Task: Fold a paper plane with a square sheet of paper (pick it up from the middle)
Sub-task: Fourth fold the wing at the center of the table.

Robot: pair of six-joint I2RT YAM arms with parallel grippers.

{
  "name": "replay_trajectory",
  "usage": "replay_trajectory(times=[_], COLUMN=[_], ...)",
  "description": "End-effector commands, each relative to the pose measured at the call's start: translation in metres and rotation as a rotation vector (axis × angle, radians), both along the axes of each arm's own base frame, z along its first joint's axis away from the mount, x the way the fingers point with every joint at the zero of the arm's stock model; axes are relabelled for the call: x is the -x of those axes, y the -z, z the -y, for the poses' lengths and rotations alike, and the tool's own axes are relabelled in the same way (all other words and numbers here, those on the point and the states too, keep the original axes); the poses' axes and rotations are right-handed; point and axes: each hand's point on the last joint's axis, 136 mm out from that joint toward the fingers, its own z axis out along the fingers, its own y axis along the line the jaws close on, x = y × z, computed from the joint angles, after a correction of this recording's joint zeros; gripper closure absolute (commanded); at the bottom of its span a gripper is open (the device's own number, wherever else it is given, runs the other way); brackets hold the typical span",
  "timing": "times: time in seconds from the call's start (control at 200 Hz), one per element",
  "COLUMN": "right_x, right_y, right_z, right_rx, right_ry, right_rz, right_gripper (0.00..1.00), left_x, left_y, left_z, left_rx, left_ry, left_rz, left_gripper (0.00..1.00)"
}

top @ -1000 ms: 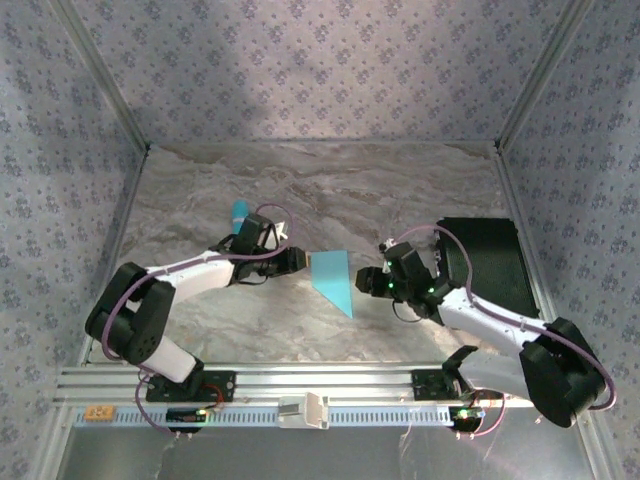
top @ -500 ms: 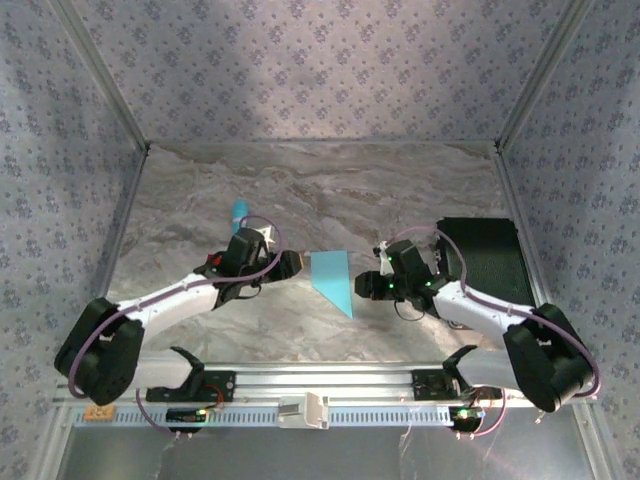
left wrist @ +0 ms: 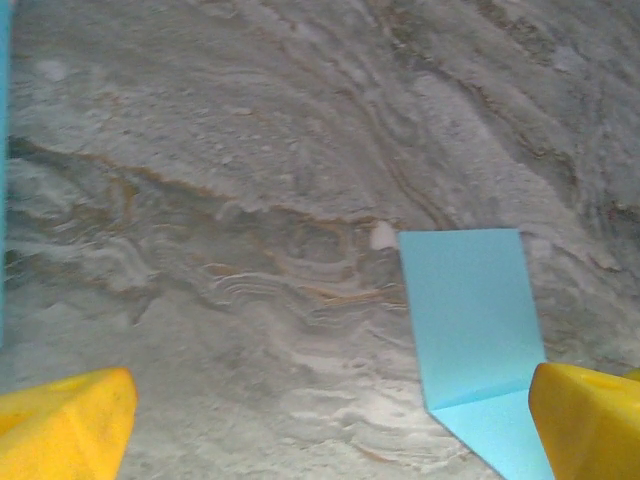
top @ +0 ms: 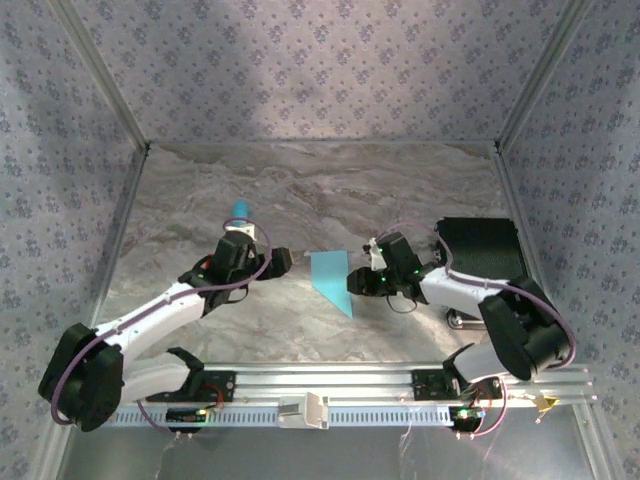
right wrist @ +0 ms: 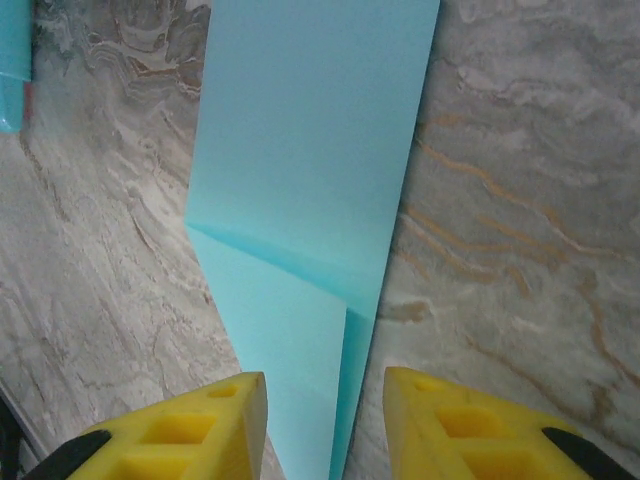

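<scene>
Lab rig: aluminium rail [top: 330, 378], patterned walls [top: 320, 60]

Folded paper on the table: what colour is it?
The paper is plain light cyan-blue, clearest in the right wrist view.

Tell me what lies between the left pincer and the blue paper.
Bare marbled table separates the left pincer from the folded paper, as the top view shows.

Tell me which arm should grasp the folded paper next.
Probably right: the right gripper has the paper's narrow end between its fingers; the left gripper stands open, off to one side.
</scene>
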Motion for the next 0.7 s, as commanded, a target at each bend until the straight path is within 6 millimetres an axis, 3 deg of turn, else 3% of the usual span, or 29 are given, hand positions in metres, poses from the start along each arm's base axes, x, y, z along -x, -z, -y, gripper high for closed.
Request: replay_trajectory(times=[0.0,0.355,0.525,0.695], right_x=[-0.013,-0.02,-0.019,-0.013], right_y=[-0.005,0.012,0.008,0.003], right_z=[-0.01,-0.021,-0.021,-0.016], right_rx=[-0.031,-0.035,-0.048,-0.049], right_ry=[-0.023,-0.046,-0.044,-0.049], right_rz=[0.006,-0.064,-0.059,-0.047], right_gripper=[0.64,0.7,0.77,0.8], left_x=[-0.001,0.002,0.004,0.007], left_y=[-0.01,-0.008,-0.007,-0.008], left_z=[-0.004,0.01,0.014,0.033], left_rx=[0.015,0.098,0.117,0.183], left_ry=[-0.006,0.05,0.071,0.145], left_rz=[0.009,-0.017,-0.022,-0.051], left_gripper=[0.0,0.0,0.0,0.04])
